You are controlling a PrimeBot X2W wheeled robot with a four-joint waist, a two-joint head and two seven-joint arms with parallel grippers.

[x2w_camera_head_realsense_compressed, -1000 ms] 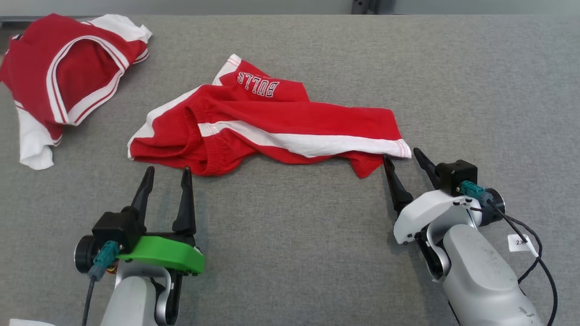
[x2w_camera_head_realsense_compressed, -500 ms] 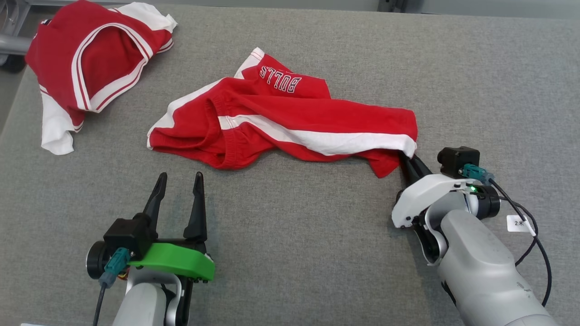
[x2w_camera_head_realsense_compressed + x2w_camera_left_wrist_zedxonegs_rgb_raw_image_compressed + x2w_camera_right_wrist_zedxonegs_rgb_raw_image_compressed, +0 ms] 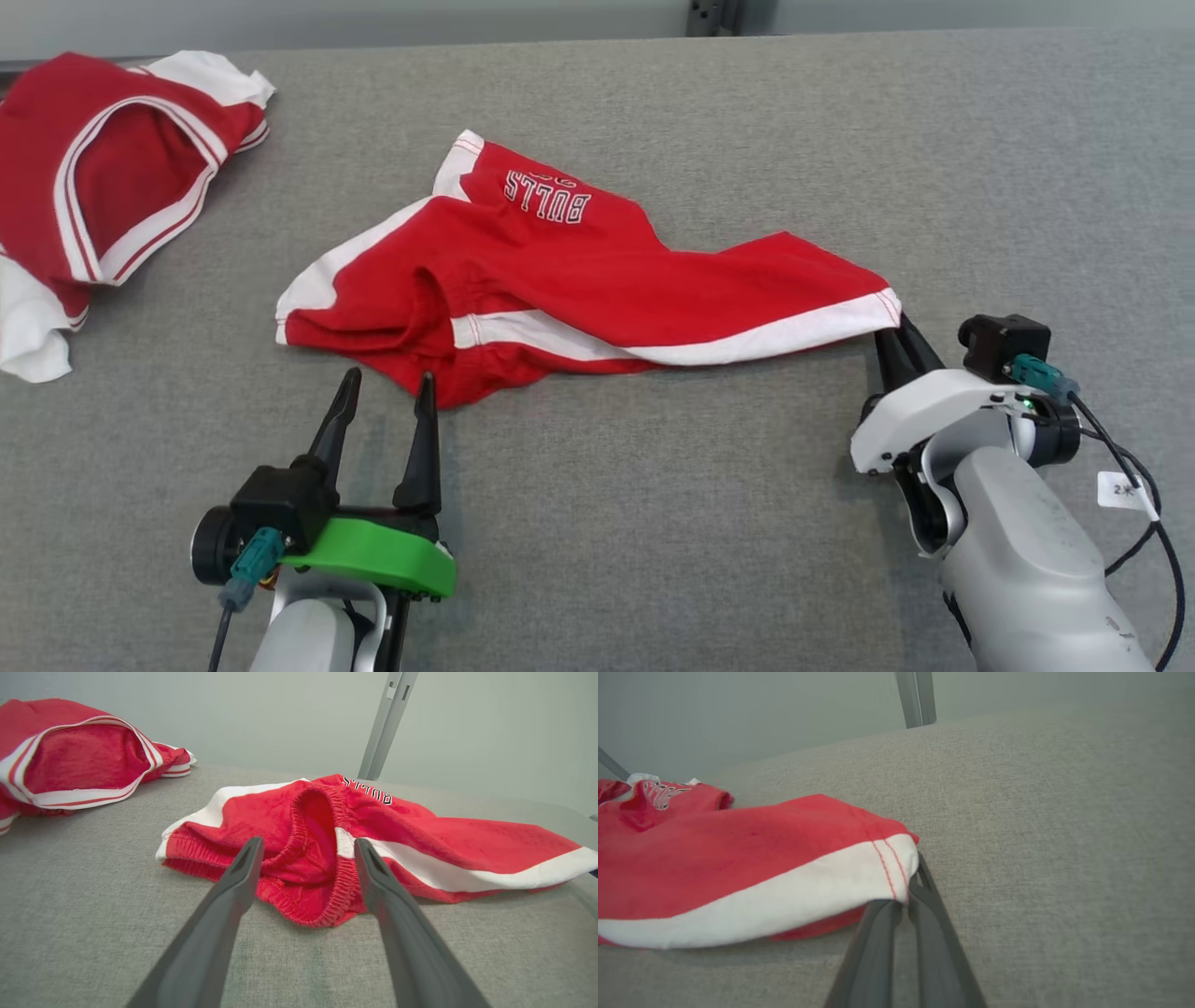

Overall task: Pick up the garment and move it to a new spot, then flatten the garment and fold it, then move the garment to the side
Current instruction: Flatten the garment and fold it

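Shorts (image 3: 579, 280) lie crumpled mid-table (image 3: 653, 541), well apart from the jersey (image 3: 103, 177) at the far left. Right gripper (image 3: 898, 327): fingers pressed together, pinching the hem (image 3: 896, 868) at the shorts' right end. The head view hides the pinch under cloth, but the right wrist view shows it plainly. Left gripper (image 3: 389, 378): fingers spread, holding nothing. The left wrist view shows the waistband (image 3: 327, 891) bunched just beyond the tips.

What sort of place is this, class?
Probably a robotics test lab: a grey fabric-covered table, a bare wall with a metal post, and red shorts and a jersey laid out.
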